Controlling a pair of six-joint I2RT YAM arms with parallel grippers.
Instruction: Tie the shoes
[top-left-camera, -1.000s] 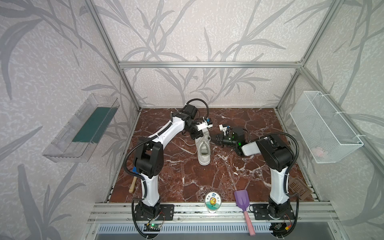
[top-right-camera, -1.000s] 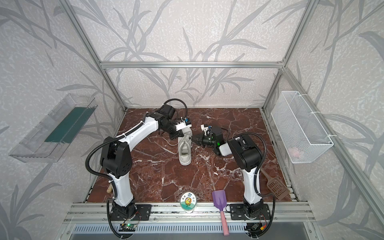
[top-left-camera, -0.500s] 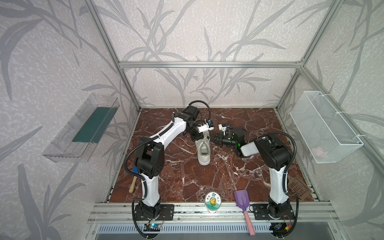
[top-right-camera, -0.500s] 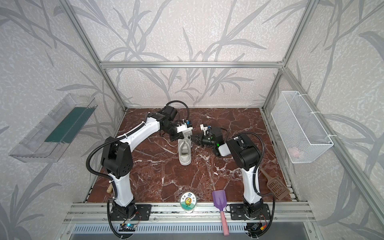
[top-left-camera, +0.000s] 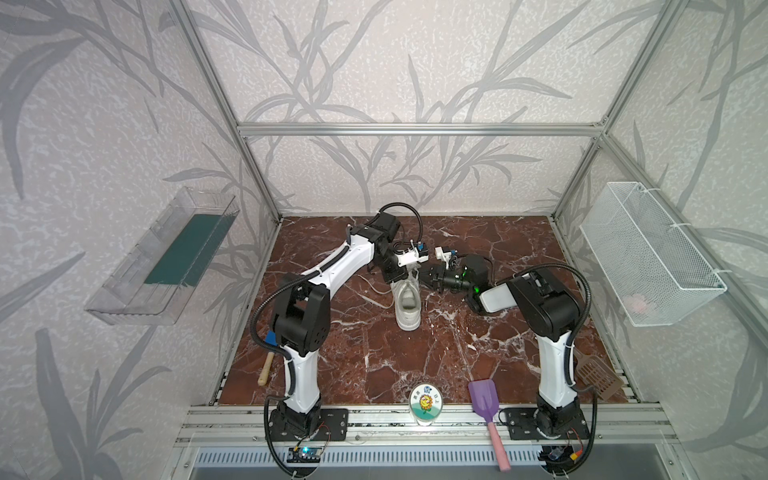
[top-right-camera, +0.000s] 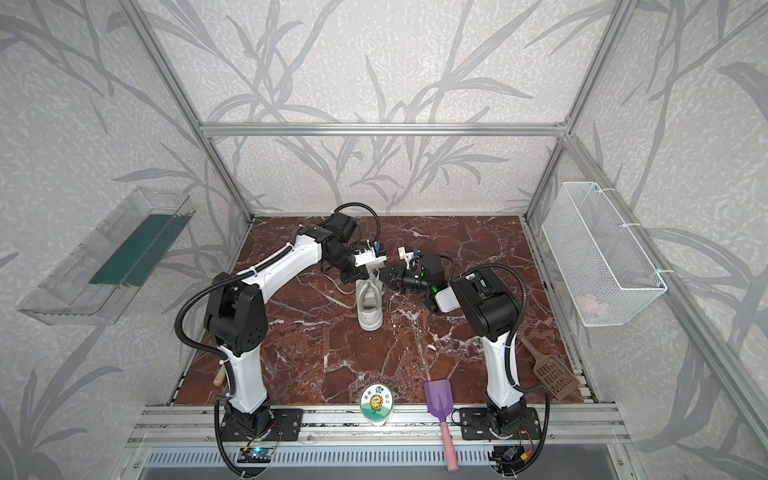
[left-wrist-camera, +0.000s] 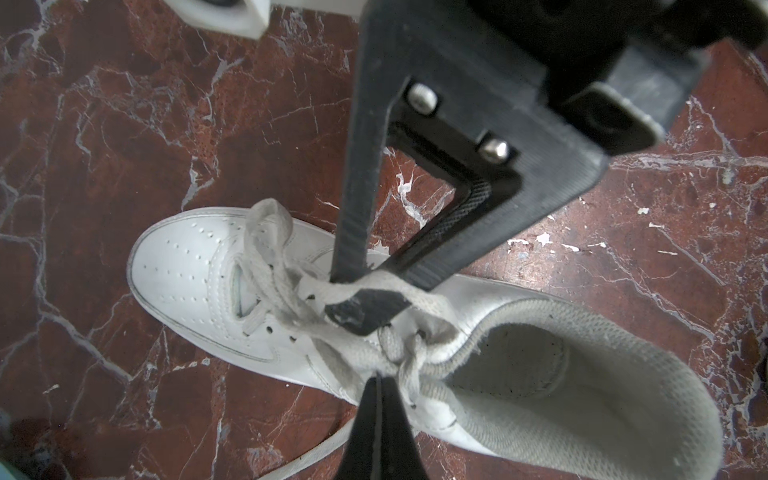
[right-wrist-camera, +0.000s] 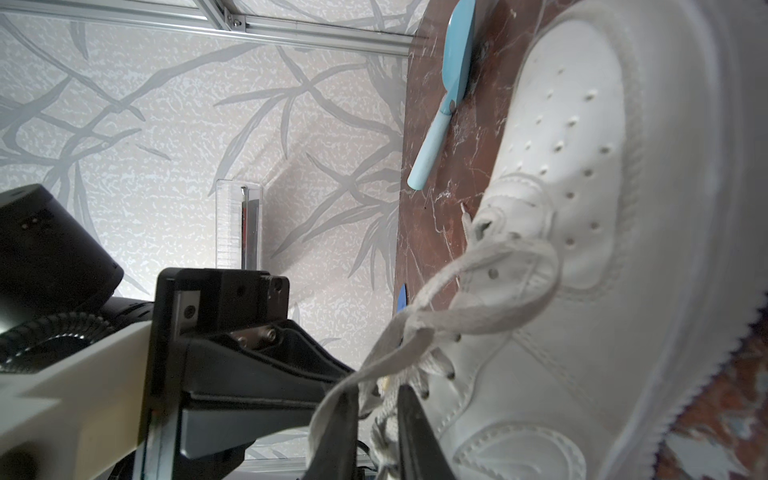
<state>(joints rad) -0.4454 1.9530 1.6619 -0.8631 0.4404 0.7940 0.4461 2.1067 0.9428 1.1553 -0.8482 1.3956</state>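
On the table (top-left-camera: 374, 365), sneaker (top-left-camera: 406, 309) lies front-to-back, toe backward.

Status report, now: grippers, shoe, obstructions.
Left gripper shut on laces. Right gripper slightly parted around laces. Sneaker upright, no bow yet. Purple scoop at front edge, well clear.

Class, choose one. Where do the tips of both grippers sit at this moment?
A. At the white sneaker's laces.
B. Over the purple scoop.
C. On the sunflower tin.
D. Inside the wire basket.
A: in the left wrist view the left gripper and the right gripper both sit at the laces of the sneaker.
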